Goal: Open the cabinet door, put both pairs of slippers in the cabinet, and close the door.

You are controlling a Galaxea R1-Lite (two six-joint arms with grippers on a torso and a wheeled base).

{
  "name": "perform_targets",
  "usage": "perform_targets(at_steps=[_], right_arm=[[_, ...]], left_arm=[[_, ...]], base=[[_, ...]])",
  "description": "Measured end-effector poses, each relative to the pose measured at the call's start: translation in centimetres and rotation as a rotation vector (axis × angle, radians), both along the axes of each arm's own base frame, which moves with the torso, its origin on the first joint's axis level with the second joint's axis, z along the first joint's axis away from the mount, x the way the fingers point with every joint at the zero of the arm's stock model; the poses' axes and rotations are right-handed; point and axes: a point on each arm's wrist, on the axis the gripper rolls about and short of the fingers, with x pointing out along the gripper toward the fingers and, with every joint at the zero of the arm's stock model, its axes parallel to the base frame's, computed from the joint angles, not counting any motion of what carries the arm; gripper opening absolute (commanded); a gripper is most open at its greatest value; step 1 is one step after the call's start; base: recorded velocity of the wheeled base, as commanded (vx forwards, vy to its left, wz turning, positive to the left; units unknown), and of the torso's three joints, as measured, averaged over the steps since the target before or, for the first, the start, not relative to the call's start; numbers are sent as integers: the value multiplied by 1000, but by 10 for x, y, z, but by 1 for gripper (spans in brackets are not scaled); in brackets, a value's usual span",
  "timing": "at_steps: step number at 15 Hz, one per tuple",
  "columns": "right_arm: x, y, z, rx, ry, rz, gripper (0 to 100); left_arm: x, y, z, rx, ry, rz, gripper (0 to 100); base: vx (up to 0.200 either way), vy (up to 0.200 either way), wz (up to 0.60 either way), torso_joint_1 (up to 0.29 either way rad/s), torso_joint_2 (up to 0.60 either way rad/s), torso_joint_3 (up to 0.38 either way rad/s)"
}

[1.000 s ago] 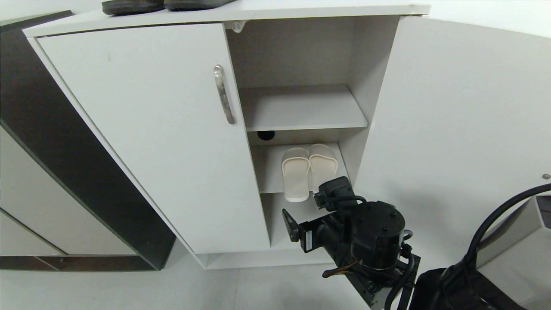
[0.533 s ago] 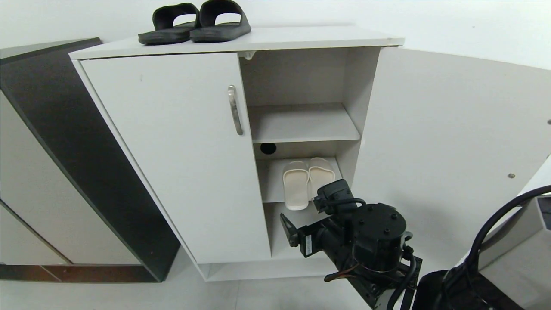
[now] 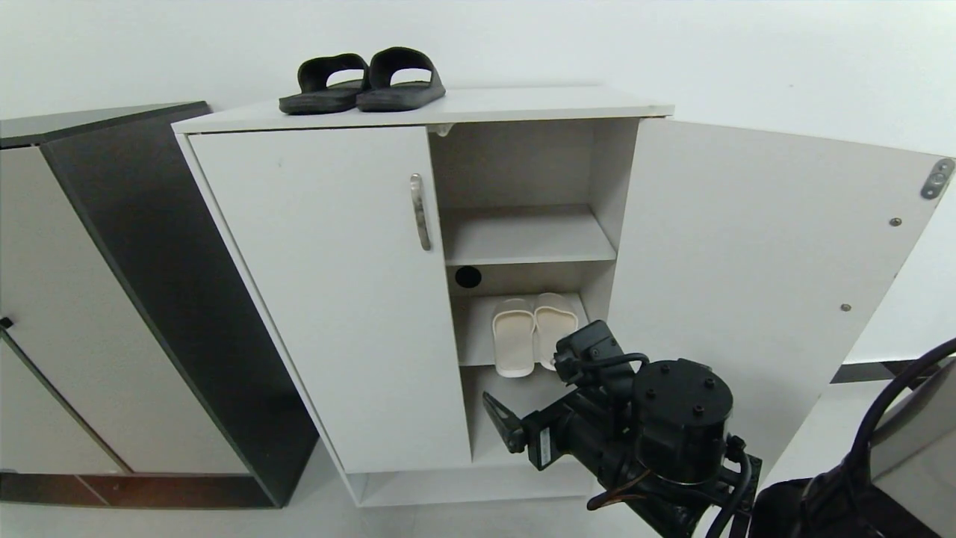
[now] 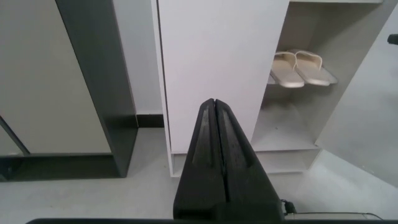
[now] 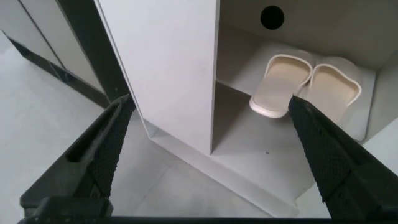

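The right end effector (image 3: 534, 407) is held open, its two fingers spread wide apart with nothing between them, in front of the lowest compartment of the white cabinet (image 3: 523, 101). Just above and beyond it, the cream slippers (image 3: 534, 329) are seen side by side on the middle shelf, toes toward the back wall. The heel of the one on the left appears to overhang the shelf's front edge slightly, though this cannot be settled from the head view. In the right wrist view the same pair (image 5: 308, 84) is off to the right, a little beyond the tip of that end effector's right-hand finger. A round hole (image 3: 468, 277) is cut in the back panel above the pair, and an upper shelf (image 3: 523, 235) is set higher still. To the right of the end effector the right door (image 3: 747, 261) is swung fully open. To its left the left door (image 3: 328, 299) is shut, with a metal handle (image 3: 420, 211) fixed upright near its inner edge. Well above the end effector and off to its left, the black slippers (image 3: 364, 81) are placed together on the cabinet's top. The left end effector (image 4: 214, 106) is closed, its fingers pressed flat together and gripping nothing. It is pointed at the shut left door, with the cream pair (image 4: 303, 67) well beyond it and to its right.
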Motion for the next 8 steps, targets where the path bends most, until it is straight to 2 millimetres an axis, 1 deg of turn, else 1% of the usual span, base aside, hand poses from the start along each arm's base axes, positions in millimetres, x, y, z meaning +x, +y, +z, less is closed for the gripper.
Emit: perform_targets(at_steps=[3, 8], right_arm=[[1, -1, 0, 1, 0, 7, 100], [4, -3, -1, -1, 2, -5, 100]], left_arm=[[0, 0, 0, -1, 0, 0, 0], [0, 0, 0, -1, 0, 0, 0]], base=[[0, 0, 0, 0, 0, 0], [0, 200, 0, 6, -1, 12]])
